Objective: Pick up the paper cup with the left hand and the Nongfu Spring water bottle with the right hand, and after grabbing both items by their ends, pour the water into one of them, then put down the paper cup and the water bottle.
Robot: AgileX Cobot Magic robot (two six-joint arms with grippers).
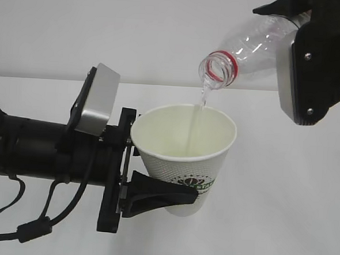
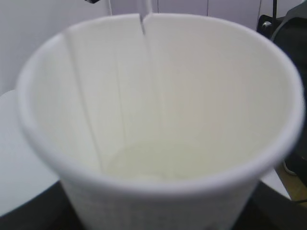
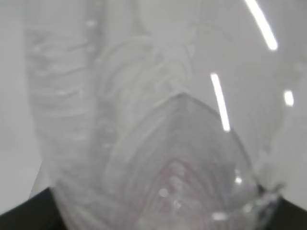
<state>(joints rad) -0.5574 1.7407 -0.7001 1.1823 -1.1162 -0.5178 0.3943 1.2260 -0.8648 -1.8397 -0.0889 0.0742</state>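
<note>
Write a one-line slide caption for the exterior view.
Right gripper tips a clear plastic bottle, sending a thin water stream into a white paper cup held by the left gripper.

- Even, bright light fell over the white worktop, with faint shadows.
- The right wrist view was blurred, bright glare streaks crossing the Nongfu Spring water bottle.
- The paper cup looked soft close-up.

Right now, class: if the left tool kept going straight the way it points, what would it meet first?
It points rightward and already holds the paper cup. Beyond the cup only bare white table shows; the bottle sits higher, so the way looks free, though depth is unclear.
</note>
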